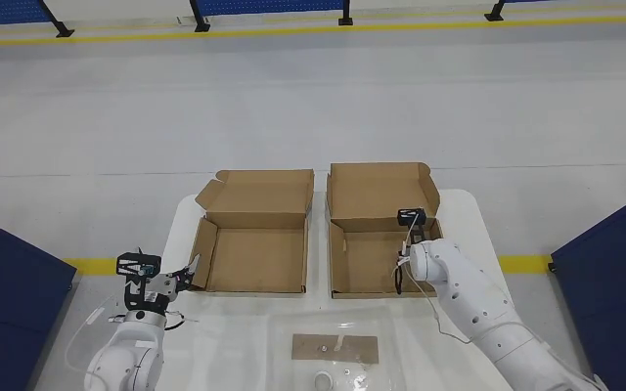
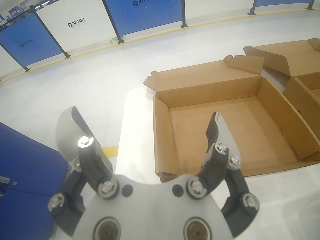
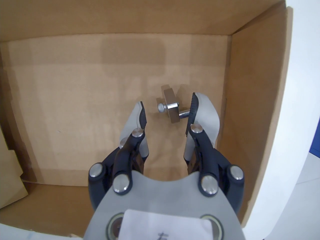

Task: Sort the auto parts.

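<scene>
**Metal part between the parted fingers of the right gripper, in the right-hand box**

The metal part (image 3: 171, 107), a small plate on edge with a pin through it, was low inside the right-hand box (image 1: 381, 195), towards its right wall. The pin's long axis ran across the gap, from one finger to the other. The right gripper (image 3: 167, 108) stood moderately open astride it, gripping nothing. One pin end met or nearly met a pad; contact could not be confirmed. The box sat at the worktop's (image 1: 245, 313) far right. The left-hand box (image 1: 259, 200) lay beside it. The left gripper (image 2: 145, 118) hung wide open and empty by the worktop's left edge.
</scene>
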You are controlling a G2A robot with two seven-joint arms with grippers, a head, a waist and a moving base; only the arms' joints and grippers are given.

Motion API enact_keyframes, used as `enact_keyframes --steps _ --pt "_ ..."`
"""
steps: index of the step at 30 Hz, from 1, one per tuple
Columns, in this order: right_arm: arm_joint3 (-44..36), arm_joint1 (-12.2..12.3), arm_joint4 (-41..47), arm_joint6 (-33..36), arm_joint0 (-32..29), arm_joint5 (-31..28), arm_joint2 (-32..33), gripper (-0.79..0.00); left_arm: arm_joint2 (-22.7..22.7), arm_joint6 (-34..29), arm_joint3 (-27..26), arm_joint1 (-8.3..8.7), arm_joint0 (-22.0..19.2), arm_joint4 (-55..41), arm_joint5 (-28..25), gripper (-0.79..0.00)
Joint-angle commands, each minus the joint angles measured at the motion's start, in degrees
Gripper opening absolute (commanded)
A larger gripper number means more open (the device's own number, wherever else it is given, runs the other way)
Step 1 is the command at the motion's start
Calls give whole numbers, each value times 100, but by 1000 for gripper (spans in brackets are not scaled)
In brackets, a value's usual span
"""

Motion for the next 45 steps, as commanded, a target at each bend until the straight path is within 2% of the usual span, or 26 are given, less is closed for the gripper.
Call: enact_keyframes --steps 1,2,3,12,16,27,29,36,45 --pt "-75 5 -49 11 -40 20 44 -145 0 0 0 0 0 0 0 0" --pt "-134 10 -80 25 -71 22 72 -52 0 0 0 0 0 0 0 0" --pt "-204 17 -112 35 -104 30 108 0 0 0 0 0 0 0 0 0" --pt "-1311 162 -509 276 -719 4 625 0 0 0 0 0 0 0 0 0" --pt "-1900 252 -398 530 -1076 -407 1000 0 0 0 0 0 0 0 0 0" --pt "-1919 252 -409 484 -1083 -433 1001 0 0 0 0 0 0 0 0 0" --pt "-2074 265 -418 314 -1171 -689 1046 0 0 0 0 0 0 0 0 0" --pt "-2607 386 68 693 -1447 -2113 1538 0 0 0 0 0 0 0 0 0" --pt "-2660 397 68 687 -1483 -2171 1586 0 0 0 0 0 0 0 0 0"
